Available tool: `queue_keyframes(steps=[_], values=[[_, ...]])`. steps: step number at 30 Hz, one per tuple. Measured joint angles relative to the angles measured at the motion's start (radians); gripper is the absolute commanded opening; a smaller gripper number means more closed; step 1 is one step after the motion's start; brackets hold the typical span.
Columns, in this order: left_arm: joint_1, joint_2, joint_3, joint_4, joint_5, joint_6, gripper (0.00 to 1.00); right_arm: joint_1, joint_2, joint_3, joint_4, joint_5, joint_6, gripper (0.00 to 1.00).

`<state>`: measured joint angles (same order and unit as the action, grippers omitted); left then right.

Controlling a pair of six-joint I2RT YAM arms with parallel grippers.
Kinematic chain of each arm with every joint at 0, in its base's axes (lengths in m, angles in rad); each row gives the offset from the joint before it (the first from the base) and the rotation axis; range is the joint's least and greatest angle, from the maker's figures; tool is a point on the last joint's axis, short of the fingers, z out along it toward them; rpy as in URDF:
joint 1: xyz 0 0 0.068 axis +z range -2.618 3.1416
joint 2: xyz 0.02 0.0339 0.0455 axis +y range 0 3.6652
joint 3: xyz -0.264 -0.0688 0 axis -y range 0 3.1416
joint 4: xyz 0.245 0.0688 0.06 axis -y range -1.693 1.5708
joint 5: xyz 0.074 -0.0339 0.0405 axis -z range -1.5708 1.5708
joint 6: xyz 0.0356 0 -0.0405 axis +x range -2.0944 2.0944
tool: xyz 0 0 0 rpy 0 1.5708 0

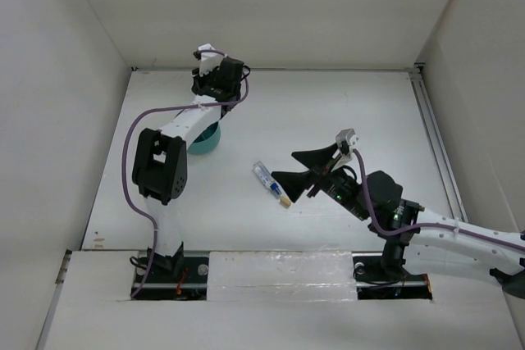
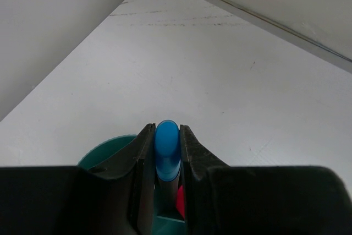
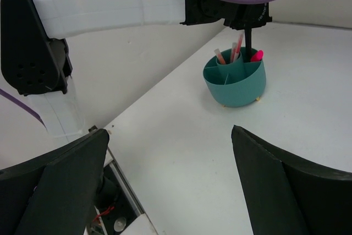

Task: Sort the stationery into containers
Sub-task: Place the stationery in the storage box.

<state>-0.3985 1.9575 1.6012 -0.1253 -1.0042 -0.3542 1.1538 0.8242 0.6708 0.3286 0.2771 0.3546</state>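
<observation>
So the left fingers (image 2: 144, 155) are clamped tight on the blue-capped pen (image 2: 166, 144). It's held upright, cap end up, with its long axis pointing pretty much straight down at the teal cup (image 3: 236, 83). From the right wrist view the dark barrel hangs right at the far side of the rim, just beside the pink marker (image 3: 256, 55) that's already standing in there. I can't tell if the tip has actually crossed into a compartment or is only just above it. My guess is this is the drop-off step, and it all comes down to the pen being lined up over an opening and not a divider.

The right fingers (image 3: 60, 180) are spread wide, holding nothing. A clear pen (image 1: 263, 175) lies flat on the bench (image 1: 344, 112) just in front of them, running diagonally, with a tan eraser (image 1: 285, 201) at its near end. The right arm is way closer to both, so I'd leave those two to it.
</observation>
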Motion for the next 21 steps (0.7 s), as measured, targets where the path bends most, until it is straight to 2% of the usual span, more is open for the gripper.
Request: queue_keyframes(steps=[1,5,9,11,18,21], values=[[0.0,0.003,0.0,0.0,0.0,-0.001,0.12,0.0,0.0,0.0,-0.001,0.0,-0.001,1.0],[0.0,0.01,0.0,-0.007,-0.002,-0.009,0.16,0.0,-0.004,0.0,-0.002,0.0,-0.002,1.0],[0.0,0.011,0.0,-0.009,-0.007,-0.024,0.3,0.0,-0.007,0.0,-0.003,0.0,-0.004,1.0],[0.0,0.011,0.0,-0.01,-0.01,-0.031,0.34,0.0,-0.008,0.0,-0.007,0.0,-0.004,1.0],[0.0,0.011,-0.007,-0.008,-0.019,-0.041,0.34,0.0,-0.018,-0.001,-0.008,0.0,-0.004,1.0],[0.0,0.011,-0.009,-0.01,-0.025,-0.048,0.38,0.0,-0.019,-0.001,-0.008,0.001,-0.009,1.0]])
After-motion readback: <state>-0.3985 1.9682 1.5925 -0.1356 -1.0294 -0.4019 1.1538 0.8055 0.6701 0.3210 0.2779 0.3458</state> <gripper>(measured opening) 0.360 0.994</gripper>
